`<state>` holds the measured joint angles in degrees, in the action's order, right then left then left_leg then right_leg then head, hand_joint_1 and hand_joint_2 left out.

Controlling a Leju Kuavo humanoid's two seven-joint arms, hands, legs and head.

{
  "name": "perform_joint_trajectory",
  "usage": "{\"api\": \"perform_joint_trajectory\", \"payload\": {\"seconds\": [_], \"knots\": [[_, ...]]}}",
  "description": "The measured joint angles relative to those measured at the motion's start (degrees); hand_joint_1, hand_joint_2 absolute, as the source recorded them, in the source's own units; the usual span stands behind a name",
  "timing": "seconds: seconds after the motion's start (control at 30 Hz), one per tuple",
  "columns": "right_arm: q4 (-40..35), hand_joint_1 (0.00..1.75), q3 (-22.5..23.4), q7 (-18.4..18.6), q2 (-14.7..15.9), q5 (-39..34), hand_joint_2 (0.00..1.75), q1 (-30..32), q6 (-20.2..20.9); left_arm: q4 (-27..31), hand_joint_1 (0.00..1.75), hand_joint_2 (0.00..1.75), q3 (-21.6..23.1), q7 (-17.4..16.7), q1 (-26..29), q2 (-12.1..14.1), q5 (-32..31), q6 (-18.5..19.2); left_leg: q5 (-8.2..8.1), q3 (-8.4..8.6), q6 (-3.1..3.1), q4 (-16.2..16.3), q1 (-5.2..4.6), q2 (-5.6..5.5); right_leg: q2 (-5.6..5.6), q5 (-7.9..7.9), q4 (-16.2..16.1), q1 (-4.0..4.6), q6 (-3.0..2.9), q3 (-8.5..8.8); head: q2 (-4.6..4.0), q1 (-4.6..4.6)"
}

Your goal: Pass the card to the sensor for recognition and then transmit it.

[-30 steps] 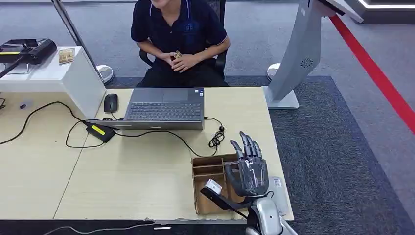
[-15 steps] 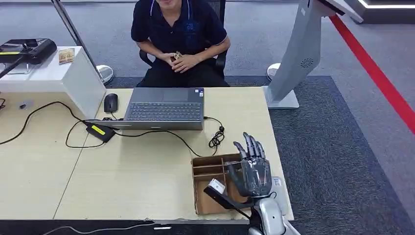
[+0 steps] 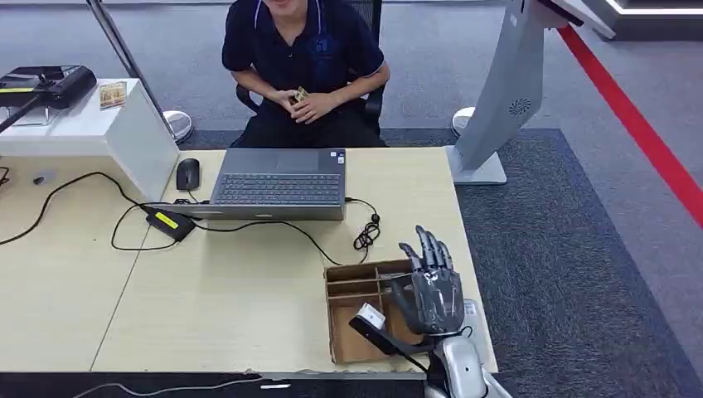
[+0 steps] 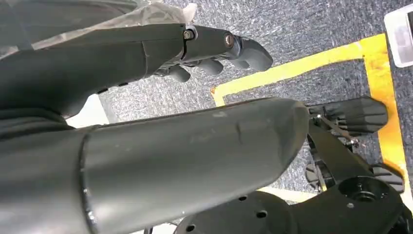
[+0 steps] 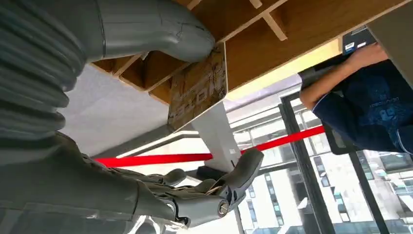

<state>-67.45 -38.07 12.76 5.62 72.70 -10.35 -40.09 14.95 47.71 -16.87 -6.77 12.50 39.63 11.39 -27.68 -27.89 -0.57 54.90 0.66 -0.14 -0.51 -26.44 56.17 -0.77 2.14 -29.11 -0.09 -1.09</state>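
A brown printed card stands upright in the partitioned cardboard box near the table's front right corner. My right hand hovers over the box's right side with its fingers stretched out and apart. In the right wrist view its thumb ends at the card's edge, while the fingers stay well away from it and hold nothing. My left hand hangs beside my body above the carpet, loosely bent and empty. A black device sits on a white stand at the far left.
A laptop, a mouse and black cables lie across the table's middle. A person sits behind the laptop holding a small card. A white kiosk stand rises at the table's far right corner. A white flat item lies under my right hand.
My right hand has drifted slightly to the right and toward the table's front edge over the box. Nothing else has moved.
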Motion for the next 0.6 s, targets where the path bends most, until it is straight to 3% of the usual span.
{"api": "perform_joint_trajectory", "payload": {"seconds": [0.6], "knots": [[0.00, 0.59, -0.02, 0.07, 0.46, 0.00, 1.75, -0.02, -0.02, 0.02, 0.00, 0.00, 0.04, 0.59, 0.01, 0.04, 0.63, 0.00, 0.00, 0.00, 0.00, 0.00, 0.00, 0.00, 0.00, 0.00, 0.01, 0.00, 0.00, 0.01, 0.00, 0.00]]}}
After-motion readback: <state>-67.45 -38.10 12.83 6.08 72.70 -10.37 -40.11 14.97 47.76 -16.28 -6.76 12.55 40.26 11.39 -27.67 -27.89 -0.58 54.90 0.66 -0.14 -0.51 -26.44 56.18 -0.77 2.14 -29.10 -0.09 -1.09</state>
